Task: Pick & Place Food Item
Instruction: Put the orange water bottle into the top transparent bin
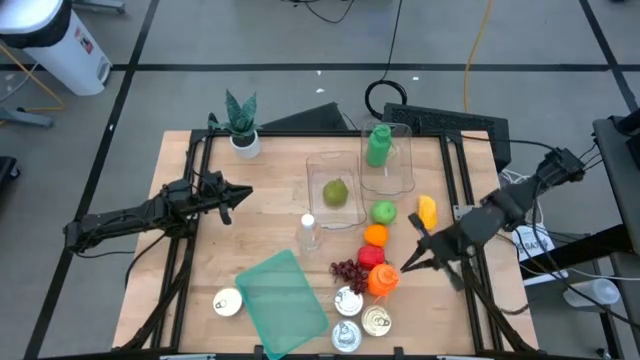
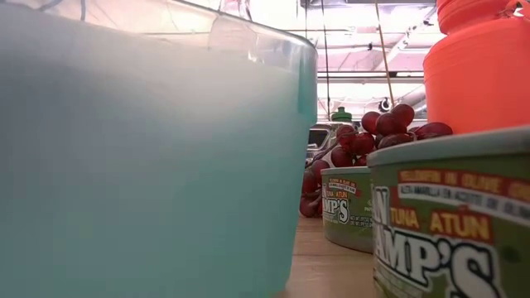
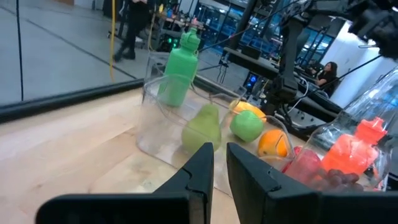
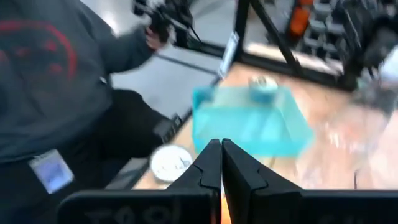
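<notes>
The right gripper (image 1: 412, 262) is hovering just beside the orange bottle (image 1: 381, 279), its fingers nearly together and holding nothing. The left gripper (image 1: 238, 197) is waiting with narrow fingers too. The food is lying crowded: grapes (image 1: 346, 269), tomato (image 1: 370, 256), orange (image 1: 375, 235). A careless approach is risking a knocked-over bottle.

Low view, near tuna can (image 2: 451, 223): green label, "TUNA ATUN" in orange, large white letters "MP'S" below, cut off at the left. A white strip above carries small print, too fine to read. Farther can (image 2: 346, 209): "TUNA ATUN" and "MP'S" again. No other text readable elsewhere.
</notes>
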